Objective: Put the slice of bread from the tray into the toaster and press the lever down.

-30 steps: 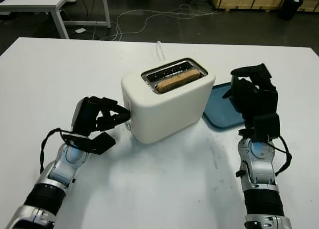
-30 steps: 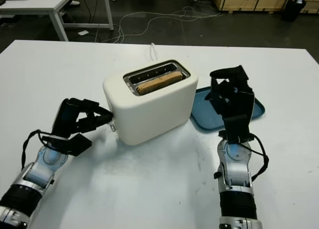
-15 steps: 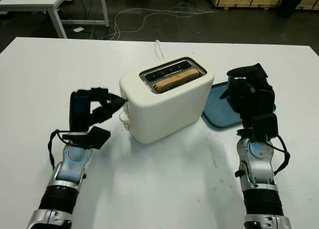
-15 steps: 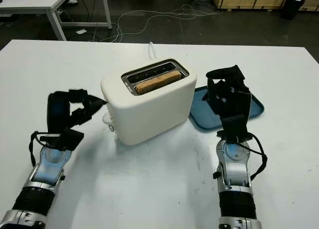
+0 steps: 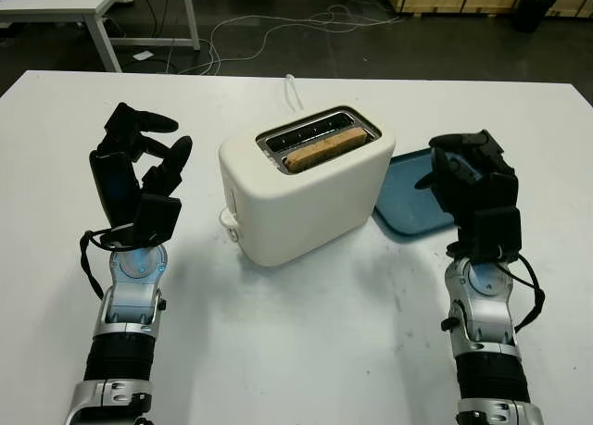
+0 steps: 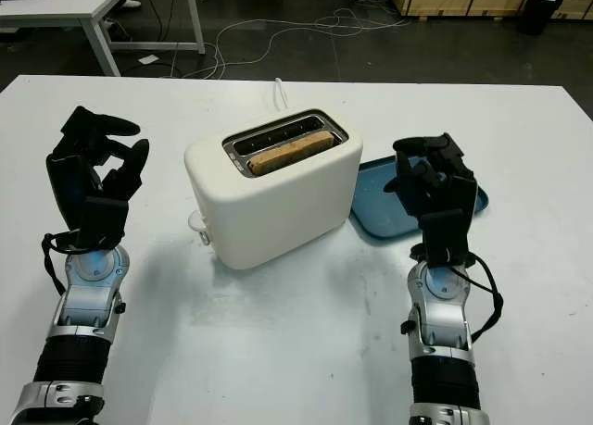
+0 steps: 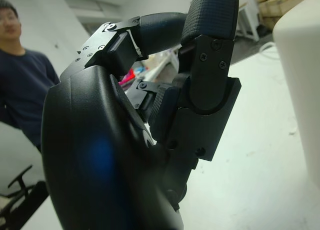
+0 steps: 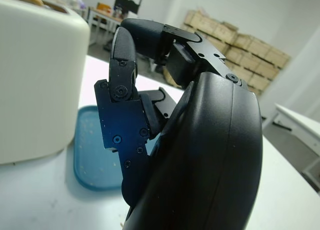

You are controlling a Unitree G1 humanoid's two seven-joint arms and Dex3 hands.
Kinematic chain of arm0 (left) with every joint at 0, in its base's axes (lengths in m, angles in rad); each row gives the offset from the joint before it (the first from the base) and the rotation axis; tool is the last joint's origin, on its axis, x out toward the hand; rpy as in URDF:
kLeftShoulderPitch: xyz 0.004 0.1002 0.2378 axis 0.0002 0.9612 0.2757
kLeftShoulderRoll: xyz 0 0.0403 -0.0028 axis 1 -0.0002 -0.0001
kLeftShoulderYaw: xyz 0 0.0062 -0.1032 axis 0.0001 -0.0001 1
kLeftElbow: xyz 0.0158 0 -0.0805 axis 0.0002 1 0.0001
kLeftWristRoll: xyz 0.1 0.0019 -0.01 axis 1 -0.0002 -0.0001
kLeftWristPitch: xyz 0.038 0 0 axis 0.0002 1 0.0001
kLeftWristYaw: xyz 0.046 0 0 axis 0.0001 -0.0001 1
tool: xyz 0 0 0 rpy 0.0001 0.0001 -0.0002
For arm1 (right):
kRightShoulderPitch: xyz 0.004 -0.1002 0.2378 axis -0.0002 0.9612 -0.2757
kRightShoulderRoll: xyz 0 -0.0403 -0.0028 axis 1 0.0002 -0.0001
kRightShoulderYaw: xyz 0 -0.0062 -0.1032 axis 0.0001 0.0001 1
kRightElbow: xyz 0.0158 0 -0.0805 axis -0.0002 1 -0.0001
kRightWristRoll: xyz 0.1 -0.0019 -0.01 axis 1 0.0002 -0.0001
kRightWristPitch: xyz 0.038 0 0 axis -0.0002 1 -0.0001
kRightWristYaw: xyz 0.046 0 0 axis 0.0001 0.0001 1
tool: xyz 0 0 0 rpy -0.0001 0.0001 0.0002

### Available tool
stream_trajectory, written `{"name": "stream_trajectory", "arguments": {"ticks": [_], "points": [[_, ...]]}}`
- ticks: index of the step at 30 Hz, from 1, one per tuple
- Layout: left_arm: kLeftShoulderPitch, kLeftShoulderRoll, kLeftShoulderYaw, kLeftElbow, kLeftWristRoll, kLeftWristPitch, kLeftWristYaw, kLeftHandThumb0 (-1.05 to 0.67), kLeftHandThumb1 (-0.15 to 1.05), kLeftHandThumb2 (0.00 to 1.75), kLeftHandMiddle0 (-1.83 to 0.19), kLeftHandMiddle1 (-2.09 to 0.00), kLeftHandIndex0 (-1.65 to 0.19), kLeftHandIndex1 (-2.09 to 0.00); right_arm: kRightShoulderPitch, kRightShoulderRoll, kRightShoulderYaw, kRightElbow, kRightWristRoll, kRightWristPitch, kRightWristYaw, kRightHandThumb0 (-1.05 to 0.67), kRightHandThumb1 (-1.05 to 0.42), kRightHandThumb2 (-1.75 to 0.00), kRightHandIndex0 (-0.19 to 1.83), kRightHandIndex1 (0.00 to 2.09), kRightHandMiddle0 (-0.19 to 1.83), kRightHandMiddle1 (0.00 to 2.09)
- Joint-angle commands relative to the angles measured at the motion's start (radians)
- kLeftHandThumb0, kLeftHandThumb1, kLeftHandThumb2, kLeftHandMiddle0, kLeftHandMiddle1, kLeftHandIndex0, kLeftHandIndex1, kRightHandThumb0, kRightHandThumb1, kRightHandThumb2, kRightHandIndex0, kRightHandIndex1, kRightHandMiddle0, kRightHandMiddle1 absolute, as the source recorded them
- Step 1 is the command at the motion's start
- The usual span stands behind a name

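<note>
The left hand (image 5: 139,170) is raised above the desk (image 5: 306,351), well to the left of the toaster (image 5: 301,198), and it holds nothing; its fingers are bent inward. The right hand (image 5: 473,189) is also raised, near the right side of the toaster and above the near edge of the blue tray (image 5: 408,198); it grasps nothing and its fingers are curled too.

The bread (image 5: 324,149) stands in the nearer slot of the toaster, with its brown top edge a little above the metal rim. The lever (image 5: 228,222) is low on the left end face of the toaster.

The left wrist view adds a person (image 7: 22,84) in a dark top standing beyond the desk, and one white wall of the toaster (image 7: 302,64). The right wrist view shows the tray (image 8: 92,160) bare, lying just beside the toaster (image 8: 37,79).

Between the left hand and the toaster there is free white desk. The front part of the desk between the two arms is wide and open. The desk's far edge lies behind the toaster, and a white cord (image 5: 295,92) runs over it.
</note>
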Motion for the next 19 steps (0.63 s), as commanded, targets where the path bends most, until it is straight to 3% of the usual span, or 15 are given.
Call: {"name": "stream_trajectory", "arguments": {"ticks": [1,9,19], "points": [[-0.014,-0.017,0.003,0.031,0.011,-0.016,0.025,-0.97,0.92,0.32,-0.86,-1.74,-0.65,-1.61,0.008,0.015,-0.003,0.015,0.010,0.000,-0.013,-0.40,-0.92,-0.22,0.85,1.18,0.78,0.87],[0.014,-0.046,-0.016,0.073,0.006,-0.016,0.024,-0.98,0.92,0.33,-1.02,-1.74,-0.77,-1.62,-0.015,0.041,0.011,0.043,-0.018,-0.015,-0.076,-0.39,-0.92,-0.28,0.85,1.09,0.86,0.64],[0.030,-0.065,-0.042,0.064,-0.003,-0.010,-0.033,-0.94,0.92,0.32,-1.21,-1.64,-1.01,-1.49,-0.021,0.051,0.028,0.030,-0.020,-0.006,-0.115,-0.36,-0.92,-0.30,0.81,1.19,0.86,0.68]]}}
